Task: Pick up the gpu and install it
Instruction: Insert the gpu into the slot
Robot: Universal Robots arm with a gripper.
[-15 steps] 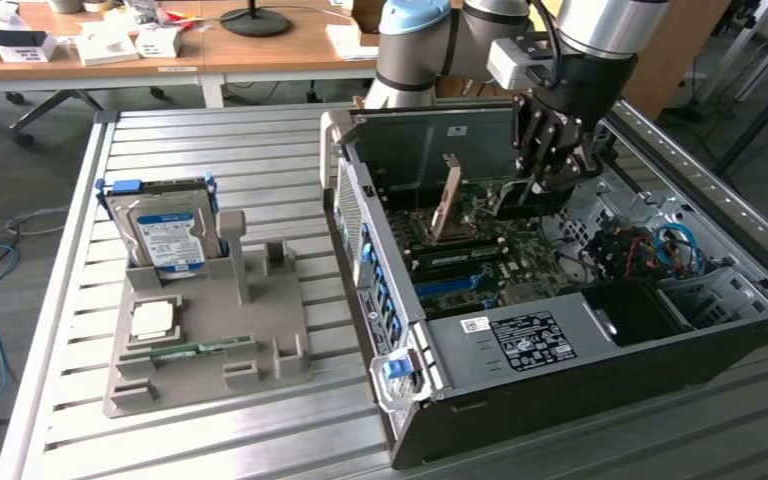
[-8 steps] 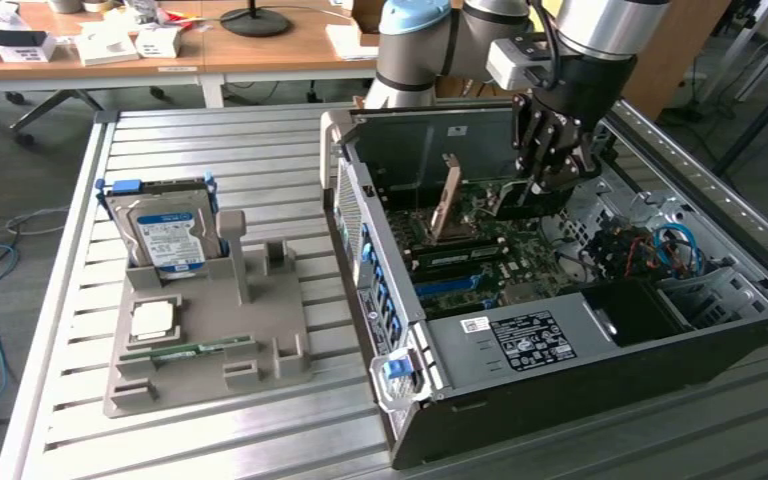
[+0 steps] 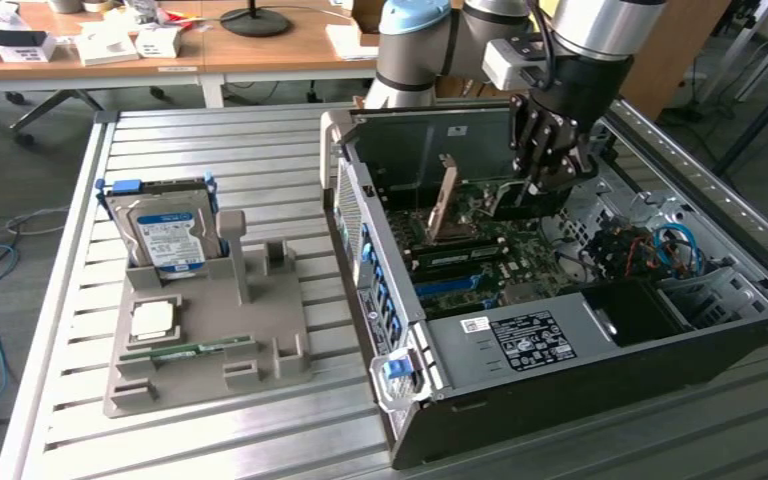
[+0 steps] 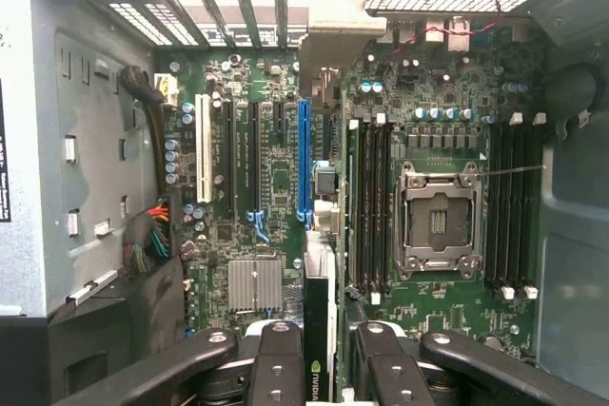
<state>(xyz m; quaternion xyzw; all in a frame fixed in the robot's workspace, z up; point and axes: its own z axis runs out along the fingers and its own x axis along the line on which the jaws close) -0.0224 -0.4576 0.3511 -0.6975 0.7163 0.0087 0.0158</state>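
Far from gripper [image 3: 544, 172], toward exterior view's left — grey plastic holder [image 3: 204, 335], silver hard drive [image 3: 164, 232] upright in cradle, parked out of way. Nearer: black steel case [image 3: 518, 420] laid on side, green board [image 4: 285, 173] facing up for access. Between gripper's fingers [image 4: 281, 363] — gpu [image 4: 318, 316], thin dark card clamped edge-on, hanging roughly in line with blue slot [image 4: 304, 159] below, likely for straight push-in.

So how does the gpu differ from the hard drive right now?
The gpu is dark, held edge-on in the gripper inside the case above the motherboard. The hard drive is silver with a blue-white label, standing in the grey holder outside the case. Both stand on edge.
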